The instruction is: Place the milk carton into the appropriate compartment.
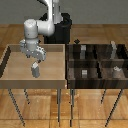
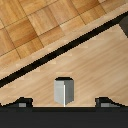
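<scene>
At the exterior view's left stands a light wooden tray-table (image 1: 10, 79) with a raised rim, on thin metal legs. The gripper (image 1: 35, 59) hangs over its middle, in the upper left of the frame, carried by the white Franka arm (image 1: 47, 25), whose base sits behind the tray. Directly below the gripper, on the tray floor, stands the milk carton (image 1: 35, 70), upright and small against the hand above it.

The wrist view shows the same carton (image 2: 63, 91) low in the middle of the frame, its peaked top towards the camera. The two fingertips (image 2: 22, 103) sit one to each side of it, well clear of its faces. So the jaws are spread wide and hold nothing; the carton rests free on the wood.

At the exterior view's right is the dark wooden divided bin (image 1: 71, 70), split into several compartments, some holding small grey objects (image 1: 84, 73) too blurred to name. Which compartment suits the carton I cannot tell from here.

As for handling, the carton looks light and fairly stiff, with flat, smooth sides that may slip under a weak pinch. The best hold is probably across two opposite flat faces, below the gabled top, where the walls are parallel. Gripping on the sloped peak would likely squeeze it out or tip it. Being narrow and tall, it could topple if a finger nudges it on the way down.
</scene>
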